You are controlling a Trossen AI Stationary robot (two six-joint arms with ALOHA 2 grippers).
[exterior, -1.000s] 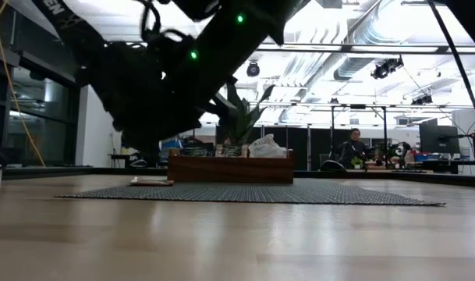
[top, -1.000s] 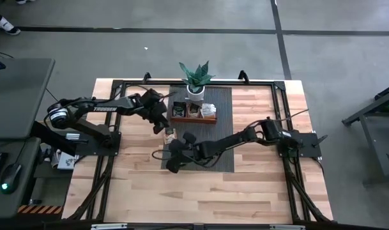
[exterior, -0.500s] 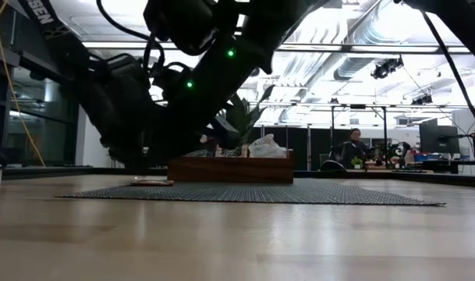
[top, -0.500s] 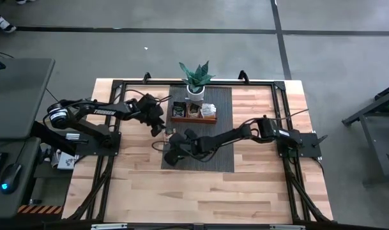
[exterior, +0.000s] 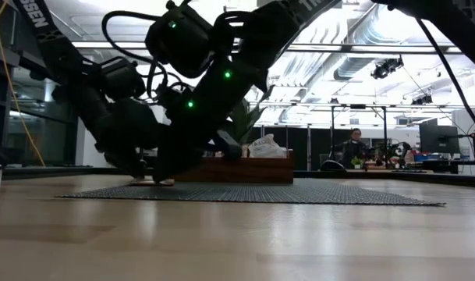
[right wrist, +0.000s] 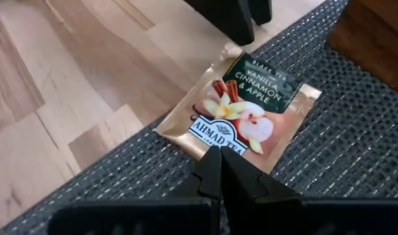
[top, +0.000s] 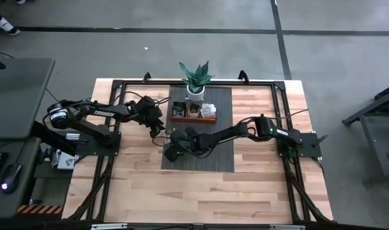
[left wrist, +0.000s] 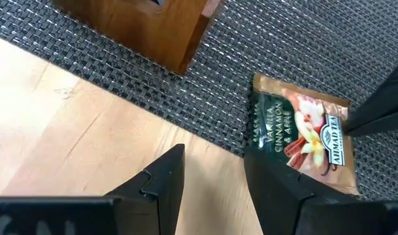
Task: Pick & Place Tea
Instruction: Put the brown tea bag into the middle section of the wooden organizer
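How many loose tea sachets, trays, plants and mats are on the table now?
Loose tea sachet: 1
Wooden tray: 1
Potted plant: 1
Woven mat: 1
Total: 4
Sachets inside the tray are too small to count.
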